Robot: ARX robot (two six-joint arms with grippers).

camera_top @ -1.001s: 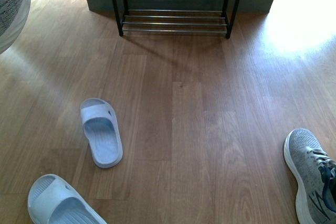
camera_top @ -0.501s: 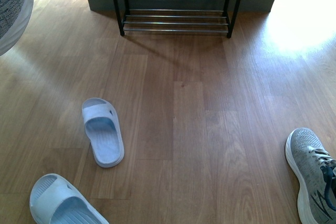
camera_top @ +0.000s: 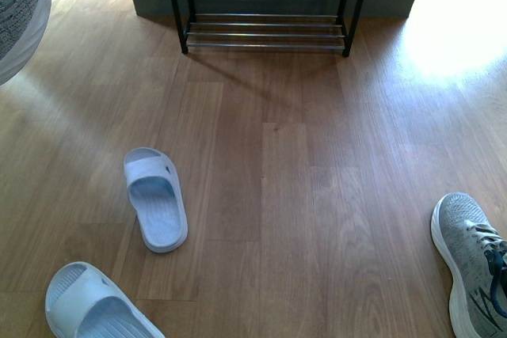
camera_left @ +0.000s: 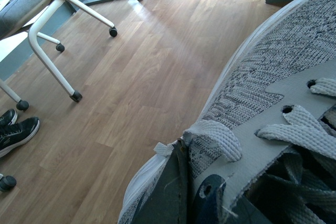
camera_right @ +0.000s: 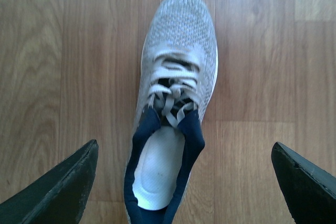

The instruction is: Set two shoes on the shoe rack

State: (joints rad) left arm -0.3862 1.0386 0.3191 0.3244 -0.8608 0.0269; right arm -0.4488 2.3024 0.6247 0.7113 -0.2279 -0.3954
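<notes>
One grey knit sneaker [camera_left: 273, 77] is held up in the air by my left gripper [camera_left: 181, 187], which is shut on the side of its collar; its toe shows at the front view's top left corner [camera_top: 17, 13]. The second grey sneaker [camera_top: 471, 267] lies on the floor at the right edge. In the right wrist view it [camera_right: 176, 93] lies straight below my open right gripper [camera_right: 184, 182], its navy opening between the wide-apart fingers [camera_right: 68, 182]. The black shoe rack [camera_top: 265, 5] with silver bars stands at the far wall, centre.
Two pale blue slippers lie on the wooden floor, one left of centre [camera_top: 154, 207] and one at the bottom left [camera_top: 91, 306]. In the left wrist view a white-framed wheeled chair [camera_left: 52, 35] and black shoes [camera_left: 16, 132] stand off to one side.
The front view shifted very slightly a second ago, then held still. The held sneaker's toe and the sneaker on the floor keep their places.
</notes>
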